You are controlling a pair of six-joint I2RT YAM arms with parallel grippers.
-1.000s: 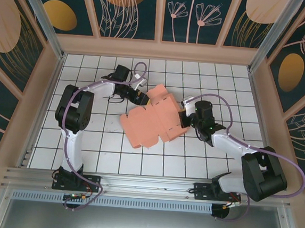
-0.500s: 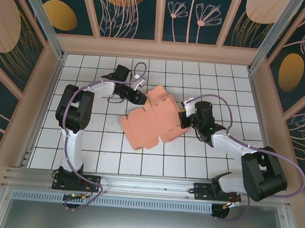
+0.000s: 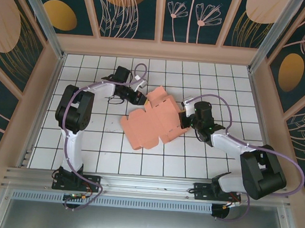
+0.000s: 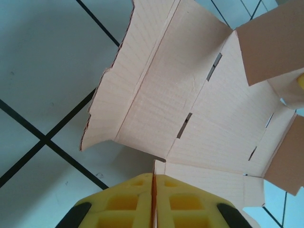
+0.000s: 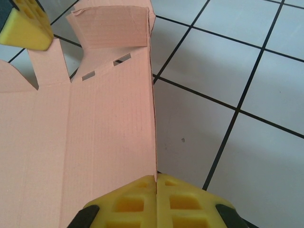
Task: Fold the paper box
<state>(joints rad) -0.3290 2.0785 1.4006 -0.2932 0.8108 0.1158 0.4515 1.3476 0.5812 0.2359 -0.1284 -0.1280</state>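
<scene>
Left gripper [image 4: 153,180], right gripper [image 5: 156,183] tight on opposite paper box [image 3: 152,122] edges; white tiles [image 3: 111,153] around.

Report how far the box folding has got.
Done: little. The salmon-pink card box blank lies mostly flat on the white tiled table, with only a few end flaps standing up. In hand: the left claw and the right claw are each shut on opposite edges of the blank. Left: folding up the sides, locking them through the slots, closing the box.
</scene>
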